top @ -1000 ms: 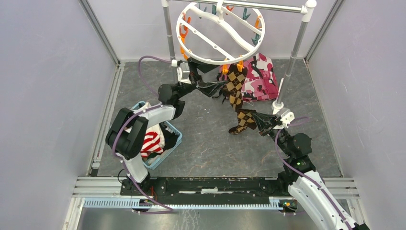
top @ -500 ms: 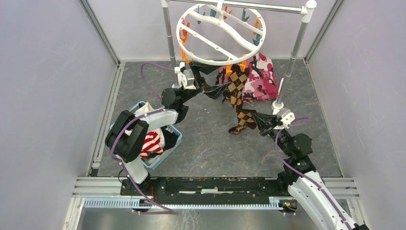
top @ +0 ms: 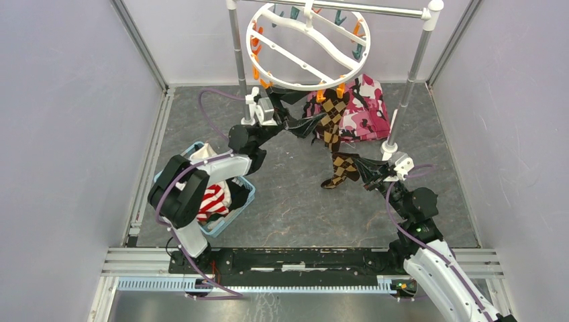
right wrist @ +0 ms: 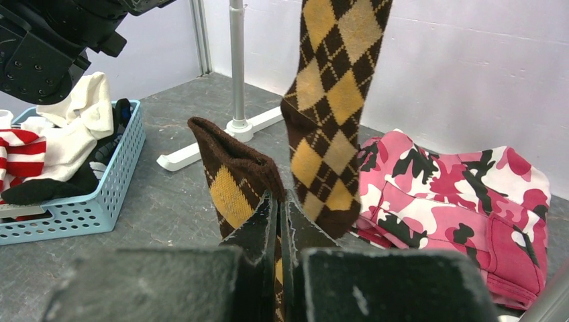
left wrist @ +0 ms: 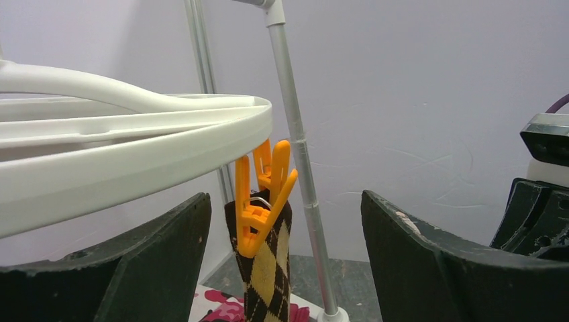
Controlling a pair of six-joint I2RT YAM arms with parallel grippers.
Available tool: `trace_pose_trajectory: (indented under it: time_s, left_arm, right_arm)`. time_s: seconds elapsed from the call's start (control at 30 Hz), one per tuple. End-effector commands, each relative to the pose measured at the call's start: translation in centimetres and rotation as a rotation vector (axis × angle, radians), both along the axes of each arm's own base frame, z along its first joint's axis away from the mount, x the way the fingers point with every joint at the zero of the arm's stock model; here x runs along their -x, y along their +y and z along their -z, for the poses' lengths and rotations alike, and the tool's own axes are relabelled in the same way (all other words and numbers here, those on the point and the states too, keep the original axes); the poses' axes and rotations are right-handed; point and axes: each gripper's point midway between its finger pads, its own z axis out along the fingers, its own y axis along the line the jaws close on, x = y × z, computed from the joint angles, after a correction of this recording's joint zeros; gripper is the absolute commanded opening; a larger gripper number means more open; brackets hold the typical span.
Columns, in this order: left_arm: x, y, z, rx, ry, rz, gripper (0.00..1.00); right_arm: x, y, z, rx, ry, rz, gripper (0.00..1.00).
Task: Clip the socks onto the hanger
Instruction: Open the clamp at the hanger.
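The white ring hanger [top: 305,47] hangs from the metal rail. One of its orange clothespins [left wrist: 258,201] is clamped on the cuff of a brown-and-yellow argyle sock [left wrist: 268,275], which hangs down [top: 329,124] in the top view. My left gripper [left wrist: 283,196] stands open around that pin and cuff, both fingers [left wrist: 134,268] apart from them. My right gripper [right wrist: 282,201] is shut on the second argyle sock [right wrist: 235,181], held well above the floor [top: 342,168], right beside the hanging sock's toe [right wrist: 329,121].
A pink camouflage cloth [right wrist: 470,194] lies behind the hanging sock. A blue basket [top: 249,191] at the left holds a red-and-white striped sock [right wrist: 20,151] and white cloth. The rail's poles [top: 236,47] [top: 412,67] flank the hanger.
My left wrist has shifted a little and the hanger ring has turned slightly. The right arm and its sock have stayed put.
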Motion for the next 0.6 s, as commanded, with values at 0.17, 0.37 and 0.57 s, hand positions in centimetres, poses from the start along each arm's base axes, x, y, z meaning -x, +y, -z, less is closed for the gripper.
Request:
trace_pose_trajectory:
  time_s: [0.17,0.37,0.57]
  left_arm:
    - [2.7,2.1,-5.7,0.184,-0.259,-0.096,0.81]
    - [2.1,2.5,-6.0,0.21,-0.236,-0.129,0.79]
    - [2.7,2.1,-5.9,0.208,-0.237,-0.114,0.8]
  right_arm:
    - [0.4,0.0,-1.3,-0.019,-0.052,-0.008,0.0]
    - [0.4,0.0,-1.3,-0.02,-0.055,-0.006,0.0]
    - [0.4,0.0,-1.3,-0.019,-0.056,-0.008,0.0]
